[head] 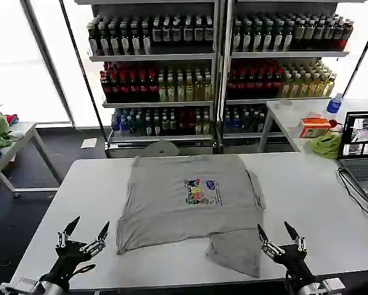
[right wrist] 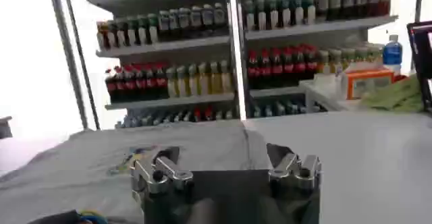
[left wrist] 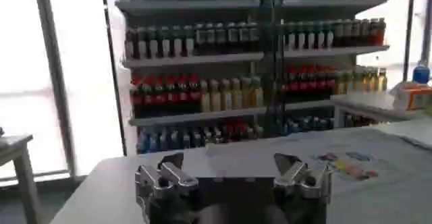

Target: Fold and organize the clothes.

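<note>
**Both arms staged, shirt untouched**

Light grey short-sleeved cotton T-shirt (head: 187, 200) lies spread print-up mid white table (head: 307, 184), one sleeve sticking out toward the front edge; probably laid flat so it can be folded. Left gripper (head: 84, 236) hovers at the near-left corner, right gripper (head: 281, 236) near-right beside the sleeve. Both spread wide, holding and touching nothing.

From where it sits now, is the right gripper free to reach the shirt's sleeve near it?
Probably yes. The right gripper is open at the table's near edge, just beside the grey T-shirt's lower flap, with nothing lying between them. The left gripper waits at the opposite corner.
</note>
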